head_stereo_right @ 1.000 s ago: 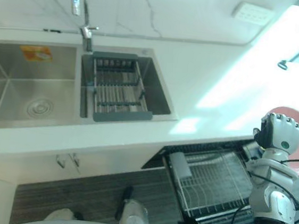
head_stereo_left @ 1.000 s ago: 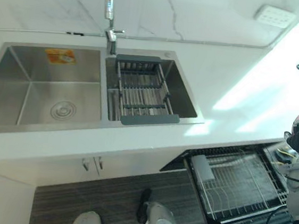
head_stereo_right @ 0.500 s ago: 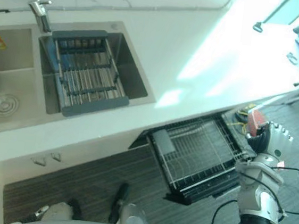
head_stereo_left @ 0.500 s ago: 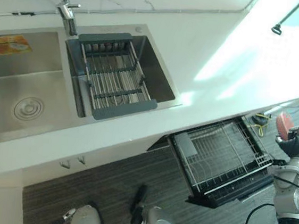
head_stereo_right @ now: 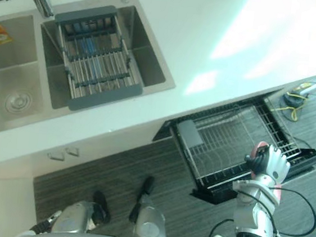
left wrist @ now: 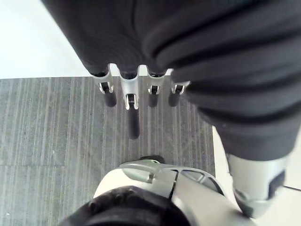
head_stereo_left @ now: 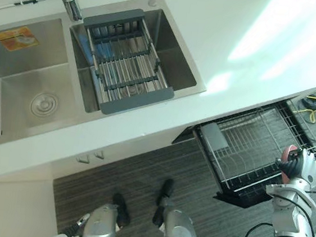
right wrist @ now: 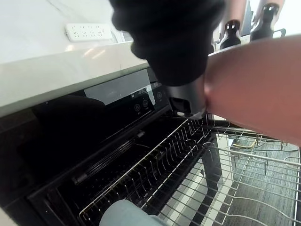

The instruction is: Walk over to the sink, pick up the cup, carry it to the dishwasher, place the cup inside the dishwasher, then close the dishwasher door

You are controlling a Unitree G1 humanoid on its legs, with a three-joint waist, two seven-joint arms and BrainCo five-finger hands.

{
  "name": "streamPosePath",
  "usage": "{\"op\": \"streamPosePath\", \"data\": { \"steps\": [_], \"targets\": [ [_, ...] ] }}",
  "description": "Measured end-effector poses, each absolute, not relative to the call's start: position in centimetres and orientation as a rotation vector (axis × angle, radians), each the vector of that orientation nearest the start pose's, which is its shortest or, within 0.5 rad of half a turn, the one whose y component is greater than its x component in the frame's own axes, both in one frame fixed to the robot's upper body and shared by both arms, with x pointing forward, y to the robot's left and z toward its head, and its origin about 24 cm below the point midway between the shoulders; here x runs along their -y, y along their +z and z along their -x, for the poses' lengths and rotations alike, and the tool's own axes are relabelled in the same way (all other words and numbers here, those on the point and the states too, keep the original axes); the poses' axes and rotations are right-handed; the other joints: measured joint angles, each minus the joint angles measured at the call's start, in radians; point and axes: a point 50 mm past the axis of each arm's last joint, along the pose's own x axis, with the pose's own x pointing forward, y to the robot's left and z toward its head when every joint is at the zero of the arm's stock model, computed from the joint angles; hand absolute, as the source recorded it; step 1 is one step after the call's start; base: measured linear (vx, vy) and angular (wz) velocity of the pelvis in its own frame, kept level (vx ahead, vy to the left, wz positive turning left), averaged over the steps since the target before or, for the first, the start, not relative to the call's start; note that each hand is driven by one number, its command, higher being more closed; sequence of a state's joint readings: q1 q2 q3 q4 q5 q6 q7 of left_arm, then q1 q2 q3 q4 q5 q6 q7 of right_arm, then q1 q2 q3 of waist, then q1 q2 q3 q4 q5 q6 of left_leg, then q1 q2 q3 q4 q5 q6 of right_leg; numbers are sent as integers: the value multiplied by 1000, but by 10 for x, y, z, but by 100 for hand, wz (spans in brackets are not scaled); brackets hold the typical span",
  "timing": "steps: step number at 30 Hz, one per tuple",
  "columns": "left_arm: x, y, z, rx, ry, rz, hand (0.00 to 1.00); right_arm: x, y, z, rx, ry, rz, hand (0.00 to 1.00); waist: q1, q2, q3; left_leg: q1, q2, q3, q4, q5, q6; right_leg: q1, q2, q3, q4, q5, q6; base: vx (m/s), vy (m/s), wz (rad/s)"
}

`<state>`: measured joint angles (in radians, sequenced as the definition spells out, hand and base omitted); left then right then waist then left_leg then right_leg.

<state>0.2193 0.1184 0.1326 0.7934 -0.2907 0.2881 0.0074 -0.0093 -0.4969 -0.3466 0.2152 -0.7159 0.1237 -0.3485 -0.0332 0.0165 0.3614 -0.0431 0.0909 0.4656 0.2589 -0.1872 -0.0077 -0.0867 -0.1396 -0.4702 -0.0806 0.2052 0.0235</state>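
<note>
White counter (head_stereo_left: 241,25) with a double sink (head_stereo_left: 31,82) spans the upper left, and the open dishwasher's rack (head_stereo_left: 251,145) juts out at lower right. Near its front edge, the right hand's (head_stereo_left: 302,169) fingers curl round the pink plate (head_stereo_left: 287,156). Placing it and closing the door remain. The left hand's (left wrist: 133,113) fingers hang straight, empty.

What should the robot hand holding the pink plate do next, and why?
Probably lower the right robot hand a little to set the pink plate down on the pulled-out silver wire dishwasher rack. The hand grips the plate by the rack's outer edge, just above the wires, and the plate is not yet resting on them.
</note>
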Motion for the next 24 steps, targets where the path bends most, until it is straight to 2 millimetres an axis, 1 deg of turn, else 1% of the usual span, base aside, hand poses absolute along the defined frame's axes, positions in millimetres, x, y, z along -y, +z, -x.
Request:
{"op": "streamPosePath", "data": {
  "steps": [5, 8, 9, 11, 17, 21, 22, 24],
  "targets": [
    [-207, -156, -69, -1231, 308, 261, 0, 354, 86, -236, -155, -736, 1204, 100, 2, 33, 21, -8, -29, -31, -7, 10, 14, -4, -20, -7, 0, 8, 9, -12, 85, 9],
    [-205, -156, -69, -1232, 292, 269, 0, 353, 92, -243, -134, -725, 1219, 100, 4, 42, 29, -12, -47, -38, -31, 22, 20, -18, -32, -6, 0, 15, 11, -39, 80, 3],
    [-204, -156, -69, -1233, 282, 268, 0, 355, 93, -245, -143, -715, 1225, 100, 6, 48, 34, -12, -55, -60, -39, 23, 21, -21, -36, -7, 0, 16, 10, -32, 68, 2],
    [-201, -157, -70, -1237, 265, 260, 0, 356, 95, -247, -144, -713, 1225, 100, 7, 55, 40, -15, -65, -67, -56, 28, 19, -29, -47, -8, 0, 15, 11, -28, 82, 5],
    [-199, -156, -73, -1232, 250, 255, 0, 360, 102, -256, -149, -683, 1264, 100, 0, 70, 66, -34, -82, -80, -68, 39, 23, -50, -57, -12, 4, 23, 12, -15, 52, 6],
    [-196, -155, -81, -1221, 220, 240, 0, 364, 115, -266, -133, -698, 1269, 100, 1, 89, 84, -63, -92, -88, -69, 49, 34, -86, -69, -14, 27, 29, 11, 3, 50, 7],
    [-196, -155, -82, -1219, 217, 239, 0, 364, 118, -271, -137, -691, 1276, 100, -1, 94, 87, -75, -96, -95, -68, 53, 38, -95, -74, -16, 29, 30, 12, 9, 46, 13],
    [-194, -155, -85, -1216, 206, 237, 0, 369, 121, -274, -158, -690, 1299, 100, -1, 106, 93, -88, -103, -107, -68, 58, 40, -106, -82, -21, 36, 32, 15, 9, 52, 15]
  ]
}}
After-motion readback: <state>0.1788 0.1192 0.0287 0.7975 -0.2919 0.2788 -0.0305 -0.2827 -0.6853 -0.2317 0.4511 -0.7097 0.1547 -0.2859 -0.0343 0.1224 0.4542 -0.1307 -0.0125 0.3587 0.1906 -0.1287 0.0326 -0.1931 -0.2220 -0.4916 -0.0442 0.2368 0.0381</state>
